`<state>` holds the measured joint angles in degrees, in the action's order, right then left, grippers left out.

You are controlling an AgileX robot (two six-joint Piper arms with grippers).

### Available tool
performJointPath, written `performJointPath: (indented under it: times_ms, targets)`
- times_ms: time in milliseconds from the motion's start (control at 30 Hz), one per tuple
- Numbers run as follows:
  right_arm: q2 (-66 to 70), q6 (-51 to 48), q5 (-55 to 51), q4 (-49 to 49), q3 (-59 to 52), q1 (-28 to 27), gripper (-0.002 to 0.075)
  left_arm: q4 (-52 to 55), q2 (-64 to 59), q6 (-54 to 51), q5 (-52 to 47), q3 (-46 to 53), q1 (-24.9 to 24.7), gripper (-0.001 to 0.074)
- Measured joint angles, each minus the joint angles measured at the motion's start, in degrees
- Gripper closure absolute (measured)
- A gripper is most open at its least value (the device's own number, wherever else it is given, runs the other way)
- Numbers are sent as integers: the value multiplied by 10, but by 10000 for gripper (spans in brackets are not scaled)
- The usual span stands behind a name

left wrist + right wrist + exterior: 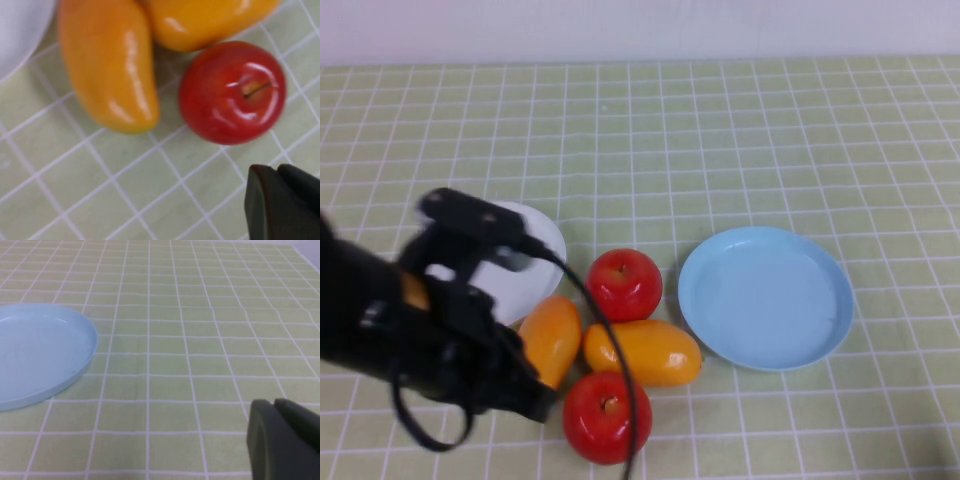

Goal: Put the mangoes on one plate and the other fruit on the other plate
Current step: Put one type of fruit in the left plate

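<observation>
You see two mangoes (pixel 642 352) (pixel 550 339) and two red apples (pixel 623 284) (pixel 606 416) clustered between the white plate (pixel 542 252) and the empty light blue plate (pixel 766 297). Your left gripper (pixel 470 350) hangs at the cluster's 9 o'clock, touching nothing. Your right gripper (pixel 282 440) hovers beside the blue plate. You cannot tell either jaw's opening.

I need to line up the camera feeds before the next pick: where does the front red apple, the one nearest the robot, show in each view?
High view: the front red apple sits bottom centre, just right of the left gripper.
Left wrist view: same apple, beside a mango.
Right wrist view: not in it; only the blue plate and the right gripper.
Shared landmark: the green grid tablecloth.
</observation>
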<state>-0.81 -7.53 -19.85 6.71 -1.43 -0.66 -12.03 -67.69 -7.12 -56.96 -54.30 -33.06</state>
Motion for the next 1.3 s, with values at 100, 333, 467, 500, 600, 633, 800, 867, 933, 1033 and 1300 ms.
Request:
performJointPath:
  times_ms: [100,333,467,500,600,633,800,867,933,1033,1300]
  targets:
    - [0,0,0,0,0,0,742,21,-34,20,-17,-31,-59,735]
    - [0,0,0,0,0,0,742,67,-104,31,-50,-96,-158,723]
    - [0,0,0,0,0,0,742,71,-134,11,-63,-113,-168,603]
    - [0,0,0,0,0,0,742,73,-141,8,-67,-114,-168,542]
    - [0,0,0,0,0,0,742,77,-160,5,-71,-116,-168,325]
    - [0,0,0,0,0,0,742,79,-166,4,-69,-116,-168,248]
    - [0,0,0,0,0,0,742,111,-191,3,-35,-118,-168,71]
    - [0,0,0,0,0,0,742,131,-200,3,-30,-119,-168,67]
    - [0,0,0,0,0,0,742,144,-209,3,-28,-119,-168,66]
    - [0,0,0,0,0,0,742,149,-219,3,-23,-119,-168,66]
    - [0,0,0,0,0,0,742,152,-232,3,-3,-119,-168,66]
